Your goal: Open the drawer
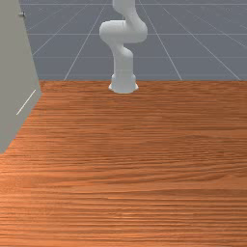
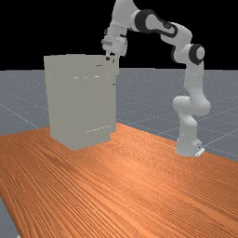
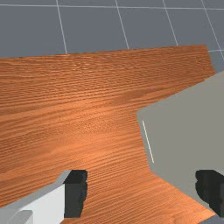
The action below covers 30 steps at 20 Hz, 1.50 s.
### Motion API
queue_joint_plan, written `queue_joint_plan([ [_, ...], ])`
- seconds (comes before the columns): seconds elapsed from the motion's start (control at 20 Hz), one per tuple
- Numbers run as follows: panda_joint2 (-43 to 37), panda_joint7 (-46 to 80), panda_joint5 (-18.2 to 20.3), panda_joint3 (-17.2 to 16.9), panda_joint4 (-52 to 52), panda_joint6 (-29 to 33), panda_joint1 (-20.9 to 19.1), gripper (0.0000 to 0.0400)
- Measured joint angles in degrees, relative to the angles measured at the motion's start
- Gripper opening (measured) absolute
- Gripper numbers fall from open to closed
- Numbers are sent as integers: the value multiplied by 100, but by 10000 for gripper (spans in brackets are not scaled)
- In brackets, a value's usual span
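Grey cabinet [image 2: 79,97] first, at the far view's left, upright on the orange-brown wooden table [image 2: 121,190]. Thin pale lines run across its side, one high and one low. At its upper right edge in that view, on the side toward my arm's foot, a panel juts out slightly; I take it for the front of the drawer [image 2: 116,69], though I can't tell how far it is pulled out. Just beside that upper edge hangs my claw [image 2: 112,58], pointing down; whether it touches the cabinet I can't tell. My fingers [image 3: 76,192] stand wide apart in the wrist view, with nothing gripped, one of them in front of the cabinet's grey side. Farther right in the far view, my arm [image 2: 188,123] bends down to its foot on the table. From the front, the cabinet is again at the left, a small knob [image 1: 21,14] poking out high on its edge, and my arm's foot stands right of it, near the table's back edge.
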Motion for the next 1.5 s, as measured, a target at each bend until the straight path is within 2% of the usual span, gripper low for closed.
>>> queue_joint_plan([
  [0.1, 53, -113, -15, -206, 203, -10, -212, 388],
  [0.3, 377, -263, 28, -498, 921, -97, -539, 398],
  [0.6, 546, -514, 48, -624, 1692, -342, -713, 400],
  [0.85, 703, -663, 84, -664, 1745, -403, -758, 400],
  [1.2, 988, -987, 187, -925, 1851, -402, -1108, 400],
  [1.5, 1242, -976, 256, -912, 1517, -373, -1142, 400],
])
